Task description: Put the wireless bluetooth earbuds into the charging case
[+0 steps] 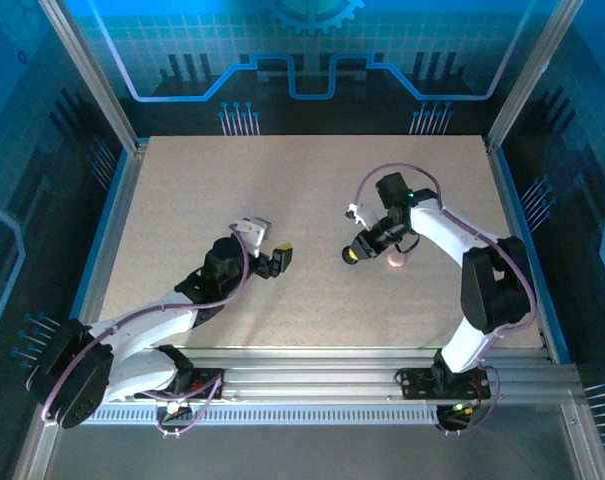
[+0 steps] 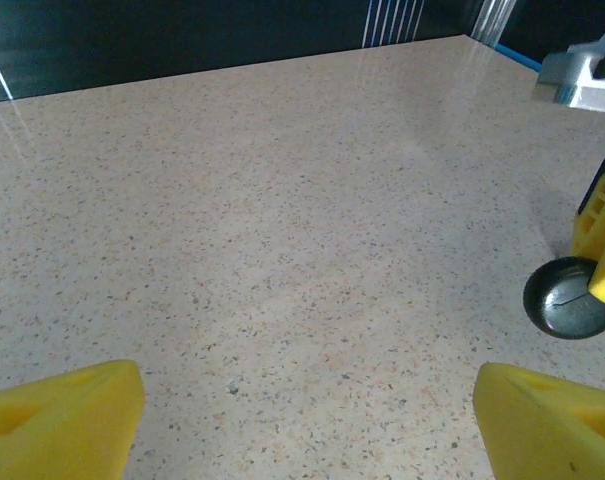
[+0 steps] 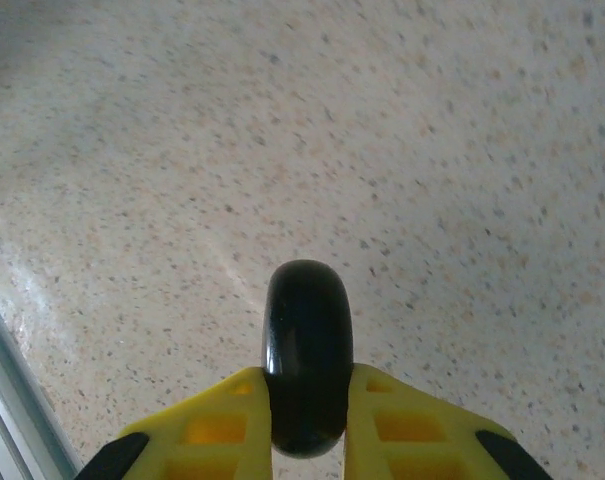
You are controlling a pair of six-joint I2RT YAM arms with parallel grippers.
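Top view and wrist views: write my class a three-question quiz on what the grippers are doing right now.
1. True or false: the left gripper is open, with nothing between its fingers.
2. What does the right gripper hold? A: a black disc, edge-on. B: a white cable. C: nothing.
3. In the top view, what colour is the small object on the table near the right gripper?
Key: 1 true; 2 A; 3 pink.
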